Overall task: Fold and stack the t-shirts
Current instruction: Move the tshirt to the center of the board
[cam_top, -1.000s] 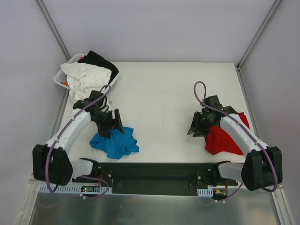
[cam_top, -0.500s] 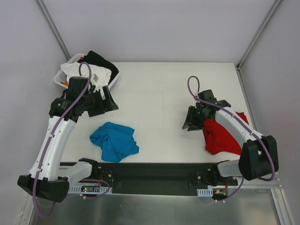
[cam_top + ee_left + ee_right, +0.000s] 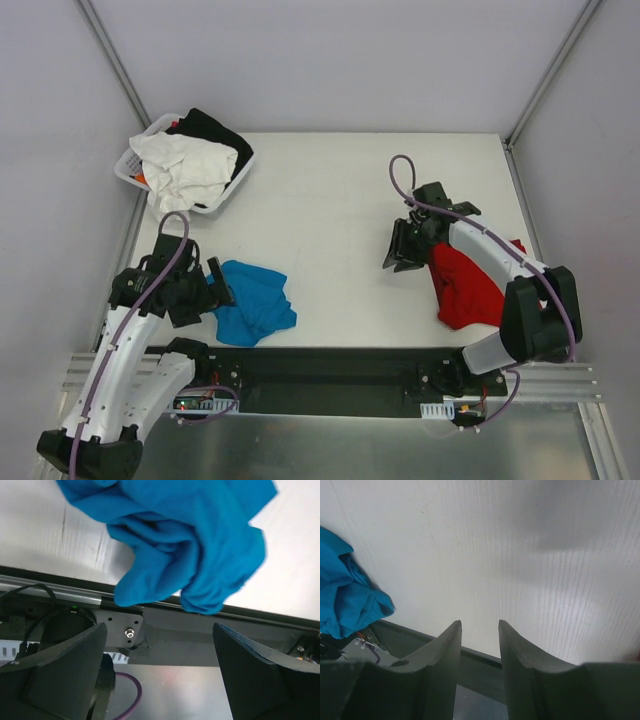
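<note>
**Turquoise shirt let go, both shirts lie crumpled**

The turquoise t-shirt (image 3: 252,302) lies bunched at the near left of the table (image 3: 340,190). The left gripper (image 3: 212,293) was on it a second ago and then swung up toward the basket (image 3: 135,165). Now it hovers just beside the shirt's left edge, fingers spread wide and empty.

The red t-shirt (image 3: 468,292) is heaped near the right edge. The right gripper (image 3: 398,250) has drifted a little further from it, its fingers a narrow gap apart with nothing between them.

Neither shirt is flattened, so folding probably has yet to start. Sleeves and necklines are lost in the folds, and the right arm covers part of the red shirt.
</note>
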Controlling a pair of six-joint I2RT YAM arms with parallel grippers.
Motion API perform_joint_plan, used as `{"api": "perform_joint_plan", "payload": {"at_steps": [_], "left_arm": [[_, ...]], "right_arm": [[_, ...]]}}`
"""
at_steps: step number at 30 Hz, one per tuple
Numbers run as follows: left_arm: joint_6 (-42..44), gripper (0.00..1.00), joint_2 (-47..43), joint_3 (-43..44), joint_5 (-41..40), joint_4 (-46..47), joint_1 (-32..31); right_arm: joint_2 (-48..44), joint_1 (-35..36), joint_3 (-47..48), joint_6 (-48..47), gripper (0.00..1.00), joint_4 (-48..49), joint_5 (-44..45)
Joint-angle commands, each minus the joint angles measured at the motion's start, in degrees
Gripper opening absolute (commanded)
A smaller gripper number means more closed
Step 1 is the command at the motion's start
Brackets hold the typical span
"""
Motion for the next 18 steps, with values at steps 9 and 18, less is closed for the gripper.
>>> {"api": "perform_joint_plan", "payload": {"at_steps": [9,18], "left_arm": [[-6.93,0.91,12.67,-3.53,1.75,5.96,-0.44],[-5.08,0.71,24.38,2.90,8.96,17.47,-1.06]], "right_arm": [[2.74,1.96,4.28,-0.67,0.39,-0.77,-0.97],[0.64,2.05,2.70,-0.58,0.39,0.02,0.00]]}}
